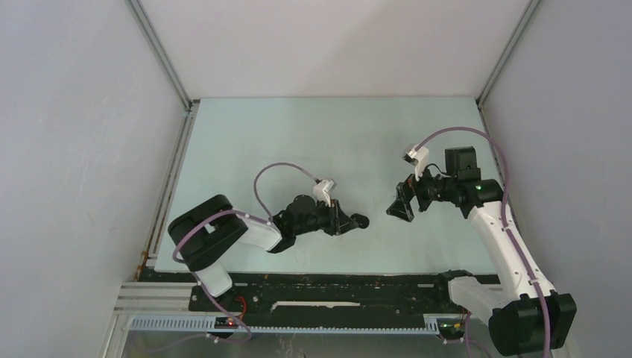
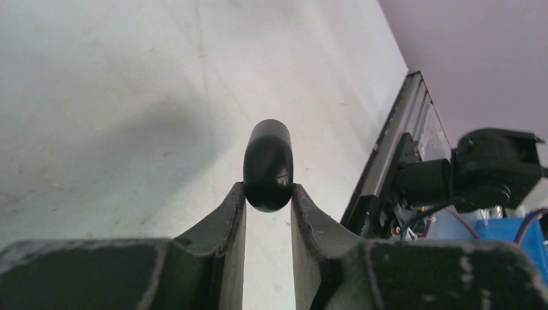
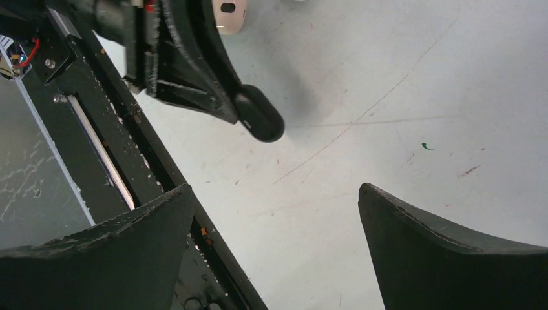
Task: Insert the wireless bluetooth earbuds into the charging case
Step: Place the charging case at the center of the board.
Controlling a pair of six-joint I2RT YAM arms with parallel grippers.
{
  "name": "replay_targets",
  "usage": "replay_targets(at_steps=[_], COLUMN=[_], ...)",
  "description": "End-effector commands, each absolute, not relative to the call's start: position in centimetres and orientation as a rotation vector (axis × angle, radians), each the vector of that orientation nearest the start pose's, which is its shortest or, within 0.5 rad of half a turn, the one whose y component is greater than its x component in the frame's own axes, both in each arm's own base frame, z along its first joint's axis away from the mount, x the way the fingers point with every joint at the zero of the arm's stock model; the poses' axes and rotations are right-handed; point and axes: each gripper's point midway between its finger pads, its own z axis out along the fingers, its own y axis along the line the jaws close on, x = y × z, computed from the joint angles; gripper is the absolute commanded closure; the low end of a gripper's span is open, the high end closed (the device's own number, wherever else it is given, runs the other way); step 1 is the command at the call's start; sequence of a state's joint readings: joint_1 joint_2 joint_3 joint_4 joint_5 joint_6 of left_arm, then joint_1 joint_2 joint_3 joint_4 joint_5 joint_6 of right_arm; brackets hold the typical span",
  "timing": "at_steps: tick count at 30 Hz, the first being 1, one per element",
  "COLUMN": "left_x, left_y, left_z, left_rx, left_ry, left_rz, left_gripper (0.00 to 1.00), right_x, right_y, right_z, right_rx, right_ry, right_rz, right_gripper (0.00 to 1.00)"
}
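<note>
A black rounded charging case (image 2: 268, 165) is closed, with a thin seam line across it. My left gripper (image 2: 268, 195) is shut on its near end, and the case sticks out past the fingertips. In the top view the case (image 1: 359, 221) points right from the left gripper (image 1: 347, 221), low over the table. My right gripper (image 1: 399, 207) is open and empty, a short way right of the case, facing it. In the right wrist view the right gripper (image 3: 274, 191) is spread wide with the case (image 3: 260, 121) beyond it. No earbuds show in any view.
The pale green table (image 1: 313, 142) is walled by white panels at the back and sides. A black rail (image 1: 320, 287) runs along the near edge; it also shows in the right wrist view (image 3: 97, 123). The left wrist's cream camera housing (image 3: 229, 14) sits above the case.
</note>
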State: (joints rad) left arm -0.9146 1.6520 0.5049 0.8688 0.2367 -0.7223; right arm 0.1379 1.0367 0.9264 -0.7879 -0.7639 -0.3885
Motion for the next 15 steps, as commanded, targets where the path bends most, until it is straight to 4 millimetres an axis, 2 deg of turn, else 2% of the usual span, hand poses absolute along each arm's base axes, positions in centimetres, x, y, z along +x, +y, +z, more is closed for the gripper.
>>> replay_targets(at_steps=[1, 6, 10, 13, 15], left_x=[22.3, 23.1, 23.4, 23.5, 23.5], left_y=[-37.6, -37.1, -36.1, -35.6, -35.3], left_z=[7.6, 6.0, 4.9, 4.8, 5.1], left_rx=[0.189, 0.063, -0.014, -0.034, -0.029], left_ry=[2.124, 2.172, 2.202, 2.201, 2.194], left_rz=[-1.381, -1.448, -1.424, -1.408, -1.398], left_gripper=[0.99, 0.93, 0.75, 0.61, 0.47], right_x=[22.3, 22.1, 22.3, 22.7, 23.1], right_y=[14.4, 14.5, 14.4, 14.2, 14.0], right_z=[18.8, 19.0, 18.8, 18.4, 18.3], right_rx=[-0.863, -0.867, -0.864, -0.838, -0.807], right_ry=[2.084, 2.073, 2.081, 2.104, 2.117], right_rz=[0.837, 0.845, 0.842, 0.828, 0.818], right_gripper=[0.00, 0.00, 0.00, 0.00, 0.00])
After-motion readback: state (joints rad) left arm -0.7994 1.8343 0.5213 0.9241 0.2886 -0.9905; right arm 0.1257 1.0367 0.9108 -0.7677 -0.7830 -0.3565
